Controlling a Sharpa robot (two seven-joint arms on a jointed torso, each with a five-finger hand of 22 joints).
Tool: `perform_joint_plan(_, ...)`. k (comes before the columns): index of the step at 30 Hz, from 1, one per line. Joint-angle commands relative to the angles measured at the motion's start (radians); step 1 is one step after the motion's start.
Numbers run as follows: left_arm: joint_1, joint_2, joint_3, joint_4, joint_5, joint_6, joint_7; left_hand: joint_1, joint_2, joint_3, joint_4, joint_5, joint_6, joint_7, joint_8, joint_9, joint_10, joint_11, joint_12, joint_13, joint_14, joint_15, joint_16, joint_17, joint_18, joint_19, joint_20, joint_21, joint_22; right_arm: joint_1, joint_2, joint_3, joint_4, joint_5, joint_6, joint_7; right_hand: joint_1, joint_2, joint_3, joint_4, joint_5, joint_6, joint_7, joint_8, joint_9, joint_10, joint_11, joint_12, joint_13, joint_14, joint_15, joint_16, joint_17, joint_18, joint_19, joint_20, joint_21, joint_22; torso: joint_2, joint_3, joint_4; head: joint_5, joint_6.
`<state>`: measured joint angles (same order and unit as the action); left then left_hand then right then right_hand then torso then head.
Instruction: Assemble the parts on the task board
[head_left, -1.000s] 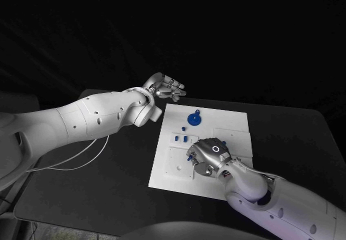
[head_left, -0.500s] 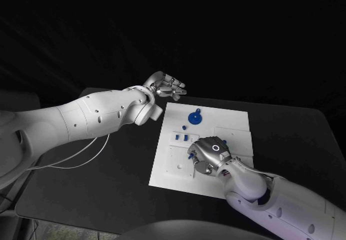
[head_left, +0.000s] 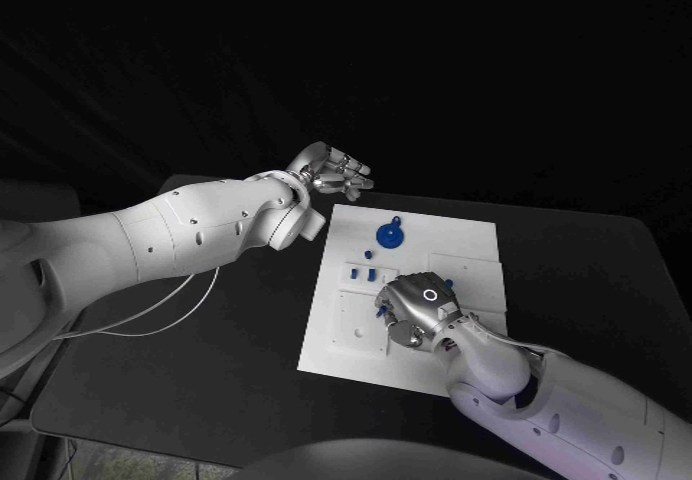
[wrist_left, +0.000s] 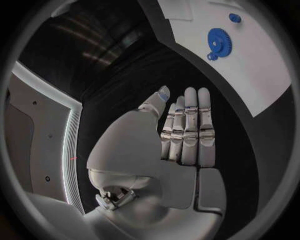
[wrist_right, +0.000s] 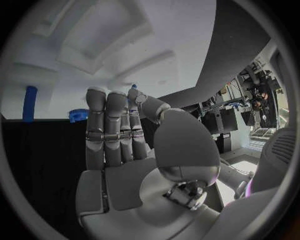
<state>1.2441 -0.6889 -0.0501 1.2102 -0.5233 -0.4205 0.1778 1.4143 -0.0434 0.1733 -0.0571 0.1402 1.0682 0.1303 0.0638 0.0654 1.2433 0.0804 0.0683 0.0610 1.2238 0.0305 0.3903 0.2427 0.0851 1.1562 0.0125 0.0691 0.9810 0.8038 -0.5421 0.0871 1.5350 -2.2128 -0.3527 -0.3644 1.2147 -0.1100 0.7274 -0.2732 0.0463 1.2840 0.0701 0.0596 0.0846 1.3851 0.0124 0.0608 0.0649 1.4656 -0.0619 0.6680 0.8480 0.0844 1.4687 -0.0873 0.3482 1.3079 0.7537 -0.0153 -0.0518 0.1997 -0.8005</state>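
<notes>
- My left hand (head_left: 332, 172) hovers off the task board's (head_left: 469, 245) far-left corner, fingers extended, nothing in it.
- My right hand (head_left: 418, 312) hovers over the board's middle; whether it grips anything I cannot tell.
- A blue gear (head_left: 388, 237) lies near the board's far edge; small blue parts (head_left: 361, 271) lie beside my right hand.
</notes>
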Motion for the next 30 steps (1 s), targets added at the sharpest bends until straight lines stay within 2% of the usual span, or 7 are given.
perform_joint_plan(1,0.001,0.001,0.001,0.001,0.005,0.012,0.004,-0.008,0.005,0.002,-0.005,0.006,-0.001,0.000,0.000,0.000,-0.008,0.002,-0.003,0.001,-0.003,0.003,-0.004,-0.001,-0.008,-0.006,-0.001,0.000,-0.001,0.000,0.002,-0.001,-0.001,-0.011,0.011,-0.003,0.003,-0.007,0.007,0.000,0.005,0.006,0.001,0.005,0.002,0.006,0.003,-0.001,0.001,-0.003,-0.007,0.006,-0.001,0.017,0.036,-0.005,0.004,0.023,0.000,0.0001,0.0000,-0.001,-0.001)
perform_joint_plan(20,0.001,0.001,0.001,0.001,0.004,0.012,0.005,-0.008,0.005,0.002,-0.005,0.006,-0.001,0.000,0.000,0.000,-0.008,0.002,-0.003,0.001,-0.003,0.003,-0.004,-0.001,-0.008,-0.006,-0.001,0.000,-0.001,0.002,0.011,-0.007,-0.015,0.006,0.021,0.001,0.002,-0.005,0.006,-0.001,0.006,0.005,0.001,0.005,0.003,0.007,0.003,-0.001,0.001,-0.003,-0.007,0.008,-0.008,0.016,0.038,-0.006,0.018,0.031,0.000,-0.0001,-0.0002,-0.003,-0.008)
perform_joint_plan(30,0.001,0.001,0.001,0.001,0.004,0.014,0.004,-0.008,0.005,0.002,-0.005,0.006,-0.001,0.000,0.000,0.000,-0.008,0.002,-0.003,0.001,-0.003,0.003,-0.004,-0.001,-0.008,-0.006,-0.001,0.000,-0.001,0.002,0.014,-0.019,-0.021,0.007,0.032,0.001,0.002,-0.005,0.006,-0.001,0.006,0.005,0.001,0.005,0.003,0.007,0.003,0.000,0.001,-0.003,-0.007,0.009,-0.008,0.016,0.038,-0.006,0.018,0.032,0.000,0.0000,0.0004,-0.002,-0.012)
